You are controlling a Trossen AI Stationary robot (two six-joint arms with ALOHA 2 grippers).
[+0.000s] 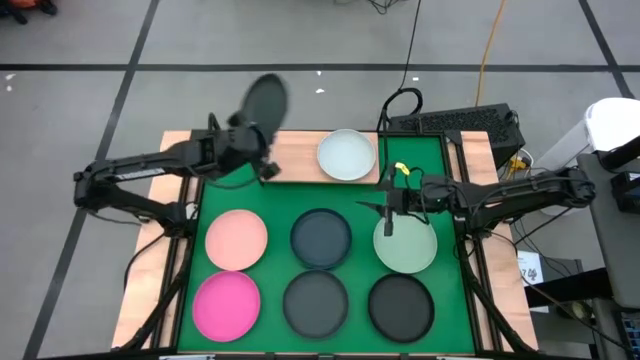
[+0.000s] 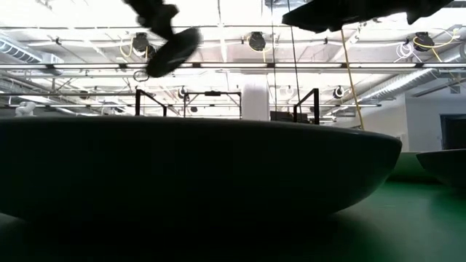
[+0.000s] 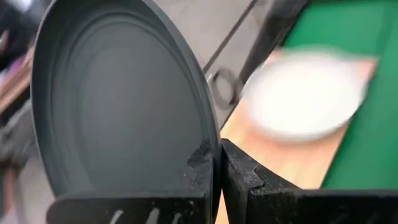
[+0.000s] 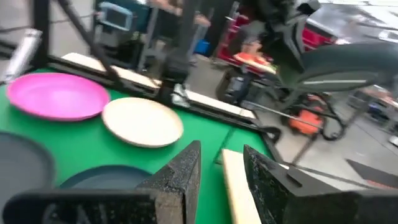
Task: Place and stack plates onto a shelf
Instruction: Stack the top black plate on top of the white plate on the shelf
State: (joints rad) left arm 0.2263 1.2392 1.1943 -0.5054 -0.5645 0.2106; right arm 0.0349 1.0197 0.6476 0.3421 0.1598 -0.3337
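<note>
My left gripper point(image 1: 258, 135) is shut on a dark grey plate point(image 1: 265, 100), high above the left end of the light-wood shelf point(image 1: 295, 160); the plate also shows in the low view point(image 2: 173, 47). A white plate point(image 1: 346, 155) lies on the shelf's right half. My right gripper point(image 1: 386, 218) is open over the far-left rim of the pale green plate point(image 1: 408, 248) on the green mat. A pale pink plate point(image 1: 236, 240), a hot pink plate point(image 1: 226, 305) and three dark plates point(image 1: 320, 238) point(image 1: 316, 300) point(image 1: 400, 305) lie flat on the mat. My left gripper pinches the dark plate's rim point(image 3: 209, 134) between its two fingers, one finger point(image 3: 199, 171) on the hollow inner face and the other point(image 3: 241, 177) on the back. The plate is lifted clear and stands nearly on edge, rising beyond the fingertips. My right gripper's fingers point(image 4: 183, 171) stand on either side of a pale strip point(image 4: 235, 186); they do not touch the pale green plate.
The green mat point(image 1: 275, 195) fills the table between pale wooden edges. A black keyboard-like box point(image 1: 460, 125) and cables lie at the far right. In the low view a dark plate point(image 2: 196, 167) close to the camera blocks most of the table.
</note>
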